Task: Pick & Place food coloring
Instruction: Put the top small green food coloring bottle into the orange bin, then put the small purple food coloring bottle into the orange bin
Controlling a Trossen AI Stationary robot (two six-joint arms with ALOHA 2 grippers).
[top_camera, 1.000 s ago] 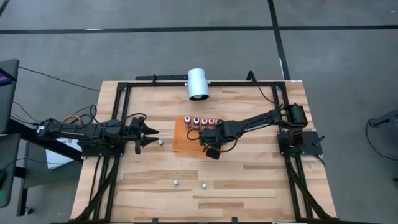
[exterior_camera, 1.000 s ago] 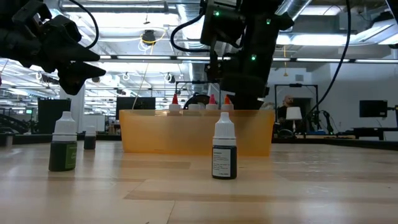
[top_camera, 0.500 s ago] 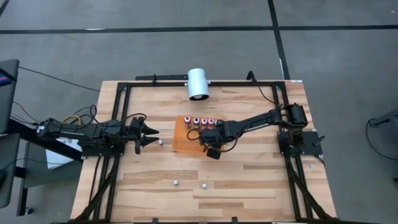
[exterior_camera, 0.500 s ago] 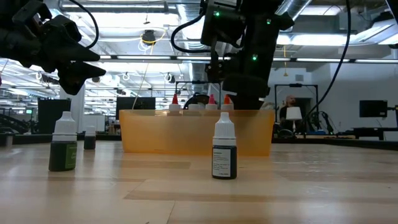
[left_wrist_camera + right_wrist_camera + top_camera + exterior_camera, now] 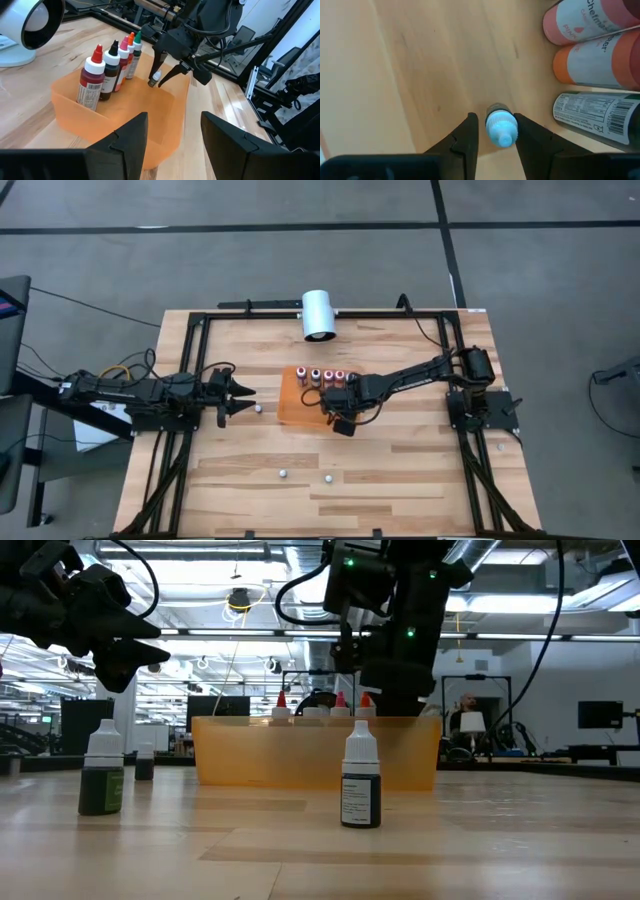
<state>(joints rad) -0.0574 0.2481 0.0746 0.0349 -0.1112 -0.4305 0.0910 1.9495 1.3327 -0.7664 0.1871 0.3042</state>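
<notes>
The right gripper [image 5: 161, 80] hangs over the orange tray [image 5: 292, 408] in the middle of the worktop [image 5: 400, 460]. Its fingers point down, one on each side of a small bottle with a pale blue top [image 5: 500, 128]. The fingers stand close to the top, but I cannot tell if they press on it. A row of food coloring bottles [image 5: 111, 67] stands upright inside the tray, along its far side, close together. Their tops are red, black, pink, orange and green. The left gripper [image 5: 243, 393] waits well above the worktop, to the left of the tray, with its fingers apart and nothing in them. A small bottle [image 5: 257, 407] stands on the worktop well below its tips. Two more small bottles [image 5: 283, 473] stand on the worktop near the front edge, a green one [image 5: 102, 776] and a dark one [image 5: 361, 783]. A big white lamp stands at the back of the worktop.
</notes>
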